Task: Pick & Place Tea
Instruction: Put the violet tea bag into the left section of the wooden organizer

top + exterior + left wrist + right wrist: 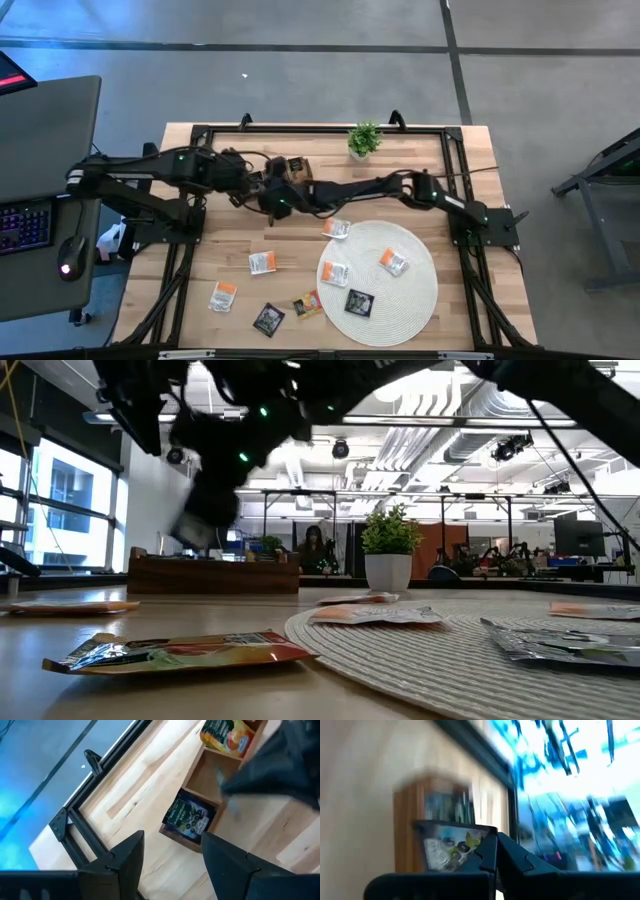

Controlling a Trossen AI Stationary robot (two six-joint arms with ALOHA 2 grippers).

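The right gripper (492,851) has its jaws shut on 1 black tea bag (451,847) right over the wooden tray (297,167) at the far side of the surface, while the left gripper (170,857) waits beside it, jaws open.

Both arms crowd over the wooden tray (298,168). The plant (364,140) stands close by. Tea bags and a round mat lie in front.

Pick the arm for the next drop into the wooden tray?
Right. The right gripper is shut on a black tea sachet at the wooden tray; the left gripper is open and empty above it.
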